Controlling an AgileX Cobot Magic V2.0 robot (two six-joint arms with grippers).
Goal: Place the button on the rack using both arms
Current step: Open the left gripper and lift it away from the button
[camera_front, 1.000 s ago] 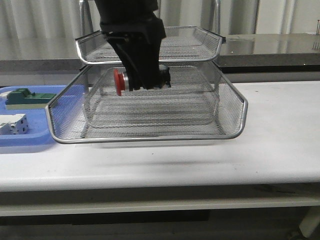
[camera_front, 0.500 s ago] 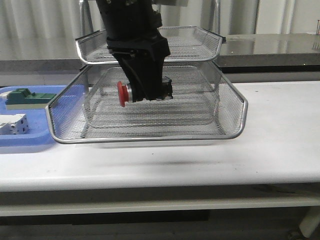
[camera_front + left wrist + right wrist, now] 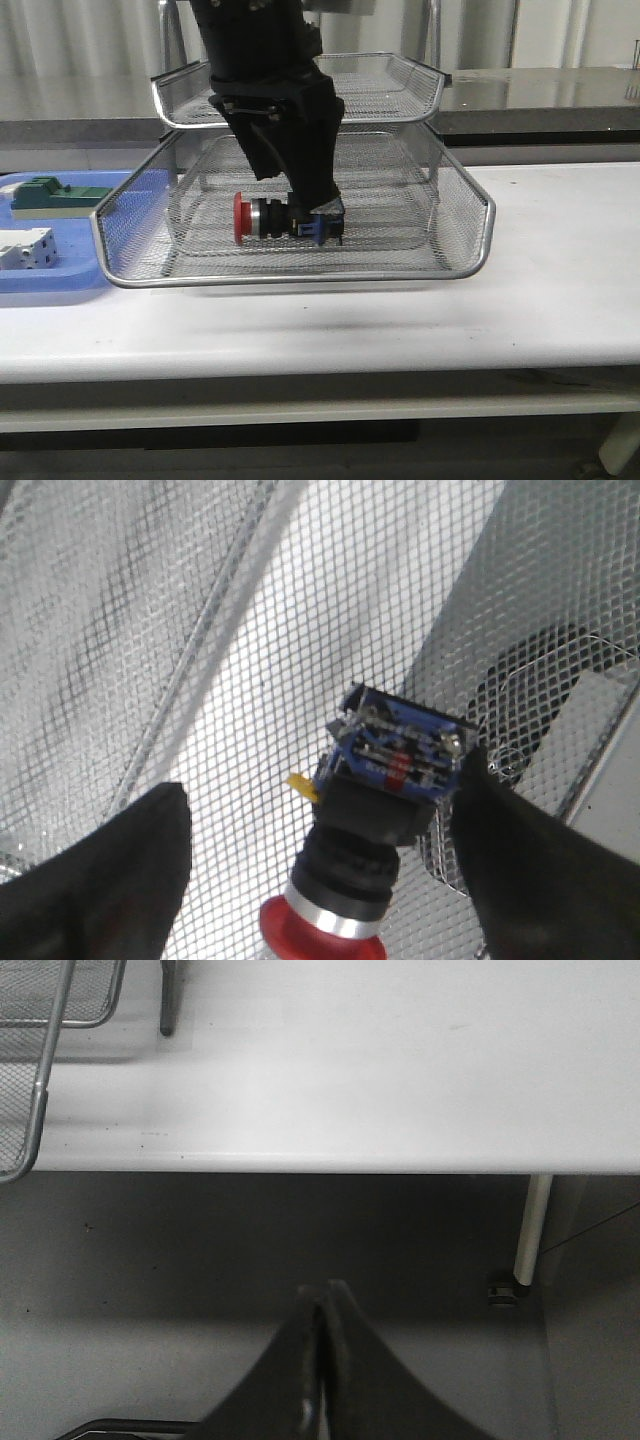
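Button [image 3: 283,219] lower, between end effector [image 3: 320,865] fingers

My left gripper [image 3: 300,215] reaches down into the pulled-out lower tray of the rack [image 3: 470,255], its fingers [image 3: 100,880] spread to either side of the button [image 3: 285,218], which lies on its side on the mesh floor, cap to the left. The upper tray sits above and behind. Left of the rack a flat tray [image 3: 60,280] holds two blocks [image 3: 55,197], and my right gripper [image 3: 322,1360] hangs off the table's [image 3: 400,1070] front edge, fingers together.
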